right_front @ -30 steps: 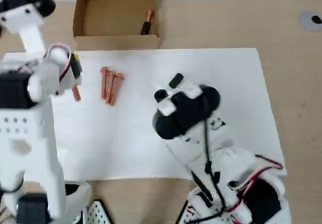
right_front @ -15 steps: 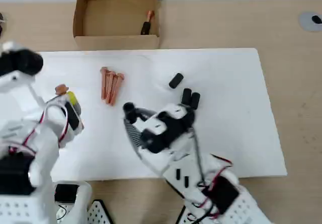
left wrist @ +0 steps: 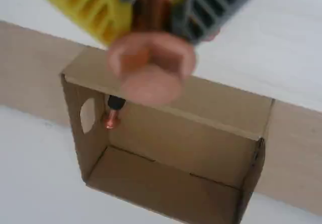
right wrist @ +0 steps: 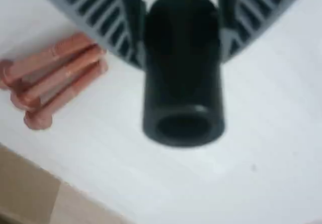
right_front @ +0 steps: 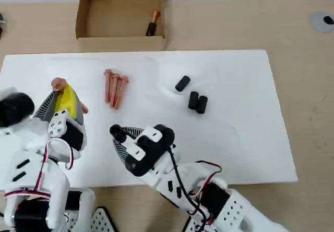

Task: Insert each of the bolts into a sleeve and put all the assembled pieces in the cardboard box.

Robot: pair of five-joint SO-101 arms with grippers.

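Nearest the arm bases, the left tool [right_front: 60, 99] is clamped on a copper bolt [right_front: 58, 83]. It grips the shank between a yellow finger [left wrist: 85, 2] and a grey finger [left wrist: 211, 7]. The bolt's round head sticks out past the fingertips, toward eleven o'clock in the high view. At about four o'clock from it, and apart from it, the right tool [right_front: 121, 137] is closed around a black sleeve [right wrist: 182, 68]. The sleeve's open bore end projects beyond the dark ribbed fingers [right wrist: 95, 5]. Both tools are over the white sheet [right_front: 245, 138] that covers the middle of the tabletop [right_front: 308, 86].

Farther out, three loose bolts [right_front: 115, 88] lie side by side and touching on the sheet, heads toward twelve o'clock. They are between two and three o'clock from the left tool and at twelve o'clock from the right tool. At two o'clock from the right tool, well apart from it, a pair of sleeves [right_front: 198, 102] lies touching each other. A single sleeve [right_front: 182, 83] lies just beside the pair, at eleven o'clock from it.

Farthest away, the cardboard box [right_front: 120, 44] stands open on the bare tabletop just past the sheet's far edge, at twelve o'clock from the loose bolts. Inside, against its three o'clock wall, lies an assembled piece [right_front: 152, 24], with its black end nearer and its copper end toward twelve o'clock.
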